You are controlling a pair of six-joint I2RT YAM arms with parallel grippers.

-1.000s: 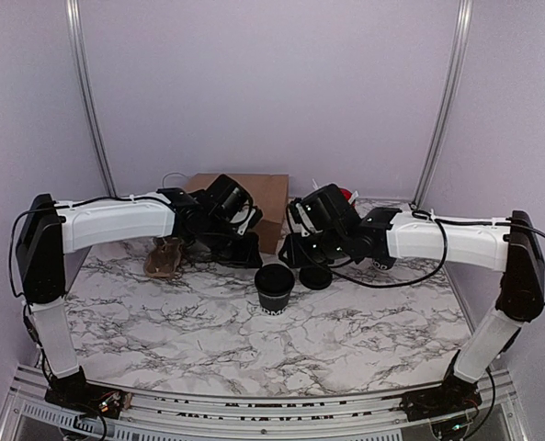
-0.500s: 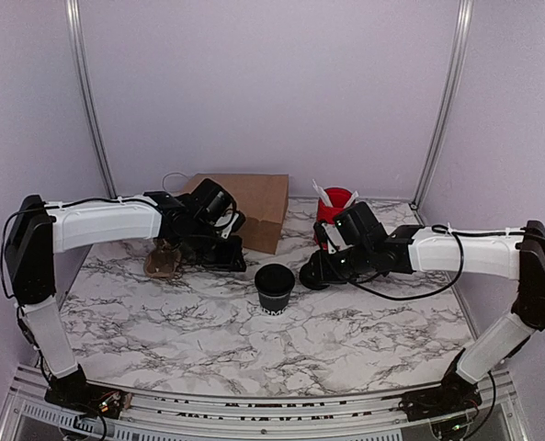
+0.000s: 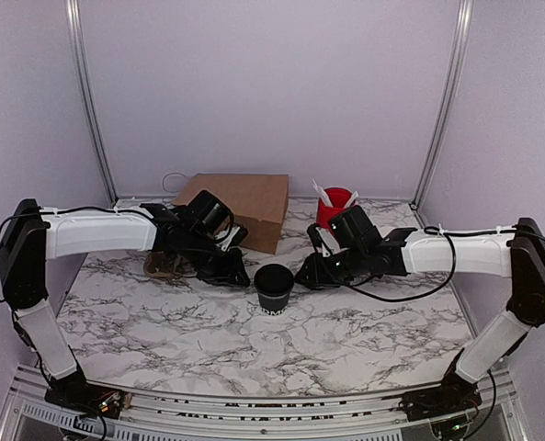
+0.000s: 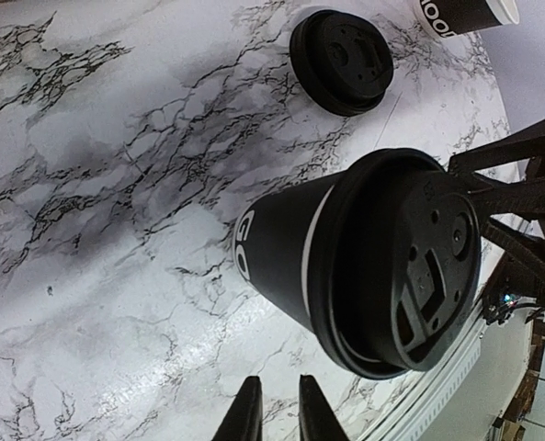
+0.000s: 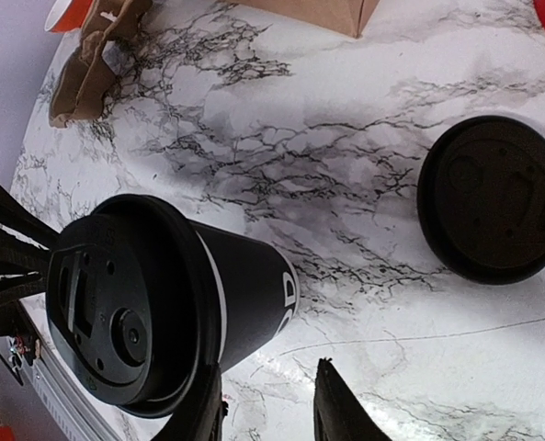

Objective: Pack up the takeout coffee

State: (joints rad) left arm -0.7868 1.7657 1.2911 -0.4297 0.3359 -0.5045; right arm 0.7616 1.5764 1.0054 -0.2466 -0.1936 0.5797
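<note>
Flanking the takeout coffee (image 3: 274,287), both arms reach in low over the marble table (image 3: 346,340), and the cup is not yet bagged.

The black cup stands upright near the middle of the table with a black lid pressed on it, white lettering low on its side. The left gripper (image 4: 278,409) is just beside it on one side, fingers only narrowly parted and holding nothing. The right gripper (image 5: 267,409) is close on the other side, fingers wider apart and also empty. A spare black lid (image 5: 493,211) lies flat near the cup. Farther back are the brown paper bag (image 3: 244,207) and a red cup of white sticks (image 3: 334,207). As I judge it, the lidding is done. Grasping the cup and getting it into the bag remain.
</note>
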